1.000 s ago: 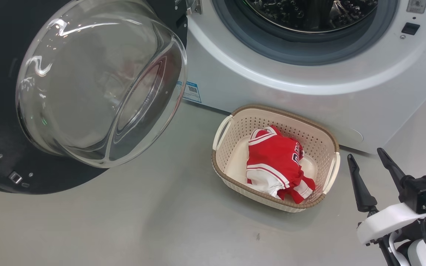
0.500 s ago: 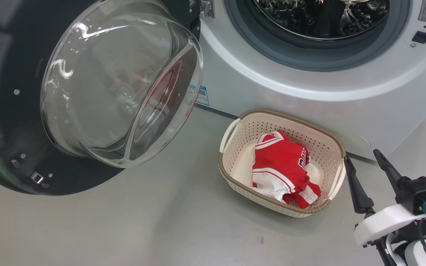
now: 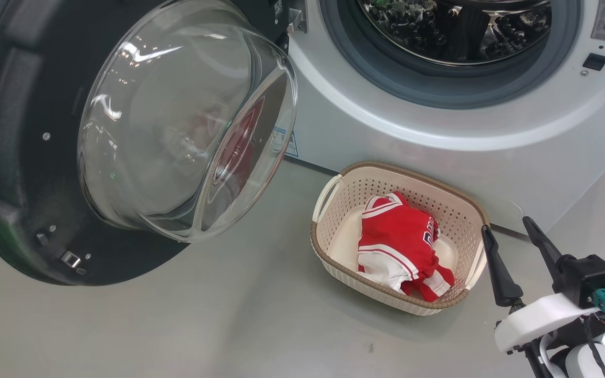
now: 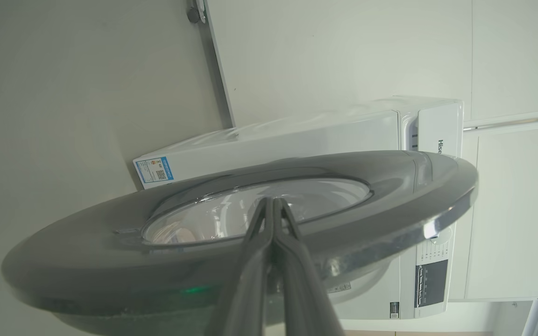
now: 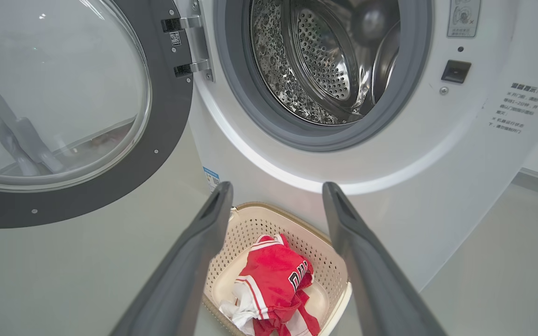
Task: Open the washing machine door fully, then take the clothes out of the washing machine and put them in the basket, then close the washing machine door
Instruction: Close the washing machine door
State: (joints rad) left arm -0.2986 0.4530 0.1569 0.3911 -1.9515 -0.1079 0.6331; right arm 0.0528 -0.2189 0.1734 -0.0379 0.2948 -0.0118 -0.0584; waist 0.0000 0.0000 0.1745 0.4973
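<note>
grey floor [image 3: 202, 325] w/ basket [image 3: 413, 184], clothes [image 3: 399, 244] inside; door [image 3: 13, 157] open.

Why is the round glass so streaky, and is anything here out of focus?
Head view: white glare streaks the door glass, which also carries a red reflection. Left wrist view: the shut left jaws blur up close and the machine lies sideways. Right wrist view: the open right jaws look soft, the drum sharp.

Grey floor [image 3: 229, 325] bears basket [image 3: 413, 181] and washing machine [image 3: 376, 142].

Grey floor [image 3: 176, 325]; white wall panels [image 4: 516, 56] behind
</note>
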